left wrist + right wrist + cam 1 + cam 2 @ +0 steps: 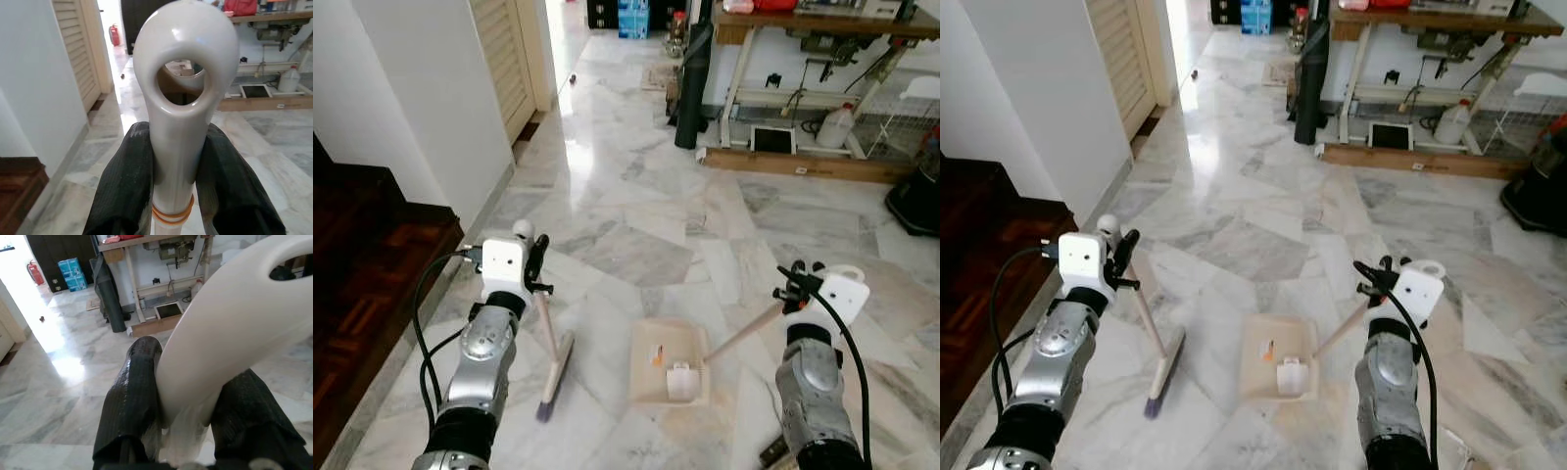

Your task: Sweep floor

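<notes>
On a grey-veined marble floor in a home workroom, the head views show one broom and one cream dustpan lying close together between the robot's two arms. The broom's bristled head rests on the floor just left of the dustpan, its pale handle rising to the left end effector. The dustpan lies flat, one small orange scrap on its tray, and its long handle slants up to the right end effector. A white wall and one louvred door stand to the left, with dark wooden flooring beside them. Across the room, one desk stands over one white jug, and one black roll stands upright beside its leg.

From the left wrist, two black fingers pinch the broom's glossy white handle just below its hanging loop; two orange bands circle the shaft. One red fire extinguisher stands far down the hallway.

From the right wrist, two black fingers clamp the dustpan's white handle; one stack of blue boxes sits against the far wall.
</notes>
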### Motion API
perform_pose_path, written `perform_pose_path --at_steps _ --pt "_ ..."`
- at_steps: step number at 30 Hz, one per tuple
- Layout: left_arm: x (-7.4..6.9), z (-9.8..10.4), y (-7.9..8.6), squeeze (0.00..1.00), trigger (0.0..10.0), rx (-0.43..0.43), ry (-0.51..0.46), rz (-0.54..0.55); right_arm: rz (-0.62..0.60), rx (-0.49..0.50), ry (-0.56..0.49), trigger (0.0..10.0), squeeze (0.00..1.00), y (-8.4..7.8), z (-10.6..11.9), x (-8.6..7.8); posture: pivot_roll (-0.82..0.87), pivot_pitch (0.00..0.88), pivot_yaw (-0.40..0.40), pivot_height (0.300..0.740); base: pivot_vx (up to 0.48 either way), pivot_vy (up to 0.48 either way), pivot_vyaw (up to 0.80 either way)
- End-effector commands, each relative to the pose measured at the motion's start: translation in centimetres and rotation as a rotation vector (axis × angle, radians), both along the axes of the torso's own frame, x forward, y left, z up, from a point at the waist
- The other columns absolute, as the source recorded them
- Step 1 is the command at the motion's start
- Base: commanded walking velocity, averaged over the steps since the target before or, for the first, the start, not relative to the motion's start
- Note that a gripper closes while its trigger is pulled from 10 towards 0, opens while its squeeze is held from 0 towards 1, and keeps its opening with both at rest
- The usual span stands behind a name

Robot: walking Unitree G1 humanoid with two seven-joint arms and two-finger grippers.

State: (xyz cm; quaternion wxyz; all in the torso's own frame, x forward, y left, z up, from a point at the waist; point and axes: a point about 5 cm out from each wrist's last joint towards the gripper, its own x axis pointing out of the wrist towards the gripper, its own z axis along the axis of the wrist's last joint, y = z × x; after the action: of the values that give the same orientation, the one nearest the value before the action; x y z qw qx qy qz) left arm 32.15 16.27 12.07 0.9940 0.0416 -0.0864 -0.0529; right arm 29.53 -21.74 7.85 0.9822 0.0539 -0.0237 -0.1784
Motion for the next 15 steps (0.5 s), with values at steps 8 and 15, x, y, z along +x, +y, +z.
perform_pose_path --at_steps 8,15 --pt "-0.9 -0.2 0.2 0.00 10.0 -0.030 -0.014 0.016 0.036 -0.010 -0.073 10.0 0.00 1.2 2.1 0.4 -0.06 0.000 -0.002 0.740 0.000 0.000 0.80" --pt "-0.7 0.0 0.0 0.00 10.0 -0.034 -0.025 0.003 0.054 -0.012 -0.093 10.0 0.00 1.4 3.0 0.9 -0.06 0.000 -0.001 0.740 0.000 0.000 0.80"
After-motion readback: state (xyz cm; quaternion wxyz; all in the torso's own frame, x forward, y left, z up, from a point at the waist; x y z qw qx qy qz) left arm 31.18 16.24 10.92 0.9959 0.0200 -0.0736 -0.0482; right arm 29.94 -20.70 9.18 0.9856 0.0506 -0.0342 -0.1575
